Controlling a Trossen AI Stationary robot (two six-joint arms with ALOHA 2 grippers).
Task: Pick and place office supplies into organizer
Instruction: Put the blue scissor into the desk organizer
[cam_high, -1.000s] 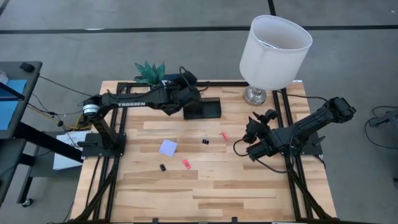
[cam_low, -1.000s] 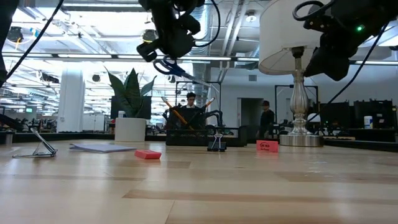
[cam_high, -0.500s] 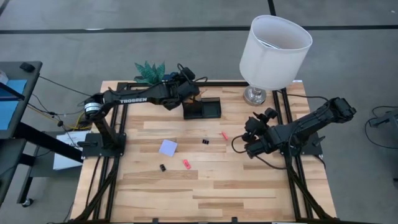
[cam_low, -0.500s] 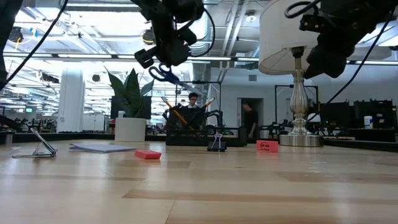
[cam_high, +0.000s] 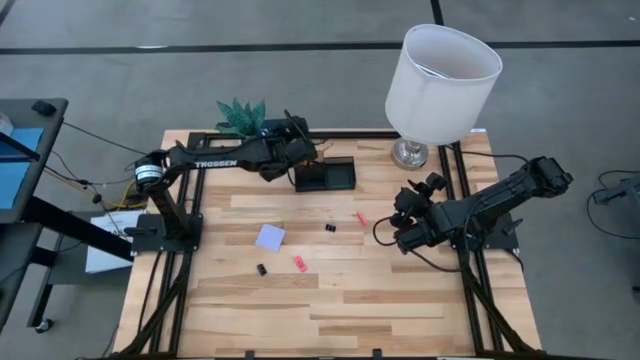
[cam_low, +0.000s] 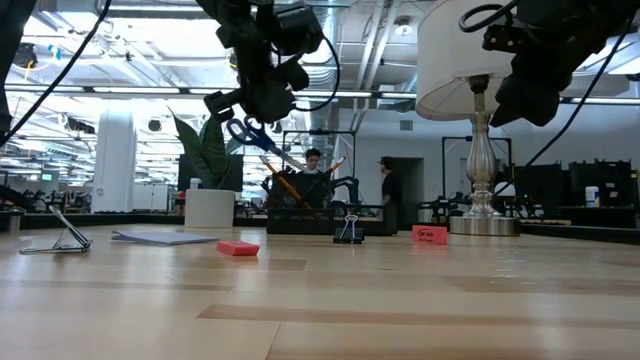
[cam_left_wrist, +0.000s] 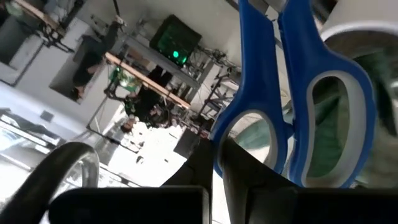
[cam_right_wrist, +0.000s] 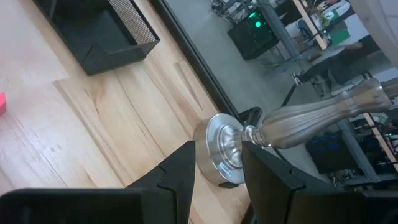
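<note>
My left gripper (cam_high: 297, 150) hovers over the left end of the black organizer (cam_high: 326, 177) at the table's far side, shut on the blue-handled scissors (cam_low: 248, 132). Two orange pens (cam_low: 284, 184) stand slanted in the organizer's cup section. On the table lie the lavender note pad (cam_high: 270, 237), two black clips (cam_high: 329, 228) (cam_high: 262, 269) and two pink-red pieces (cam_high: 360, 217) (cam_high: 299, 264). My right gripper (cam_high: 405, 222) waits open above the table's right side, holding nothing. My left gripper pinches the scissors by their blue handle loops (cam_left_wrist: 245, 134), with a dark finger (cam_left_wrist: 239, 171) against them. The scissors hang lifted clear in the air. Their blades (cam_low: 276, 160) slant down away from the gripper toward the organizer (cam_low: 305, 215).
A lamp with a white shade (cam_high: 443, 80) stands on its silver base (cam_right_wrist: 224, 149) at the far right corner. A green plant in a white pot (cam_low: 210, 207) sits at the far left, behind the left arm. The table's near half holds only the small items.
My left gripper has moved a little toward the table's far left corner and tipped. The scissors have swung with it: they now sit lower and more to the left in the low view, with the blades slanting down more steeply.
</note>
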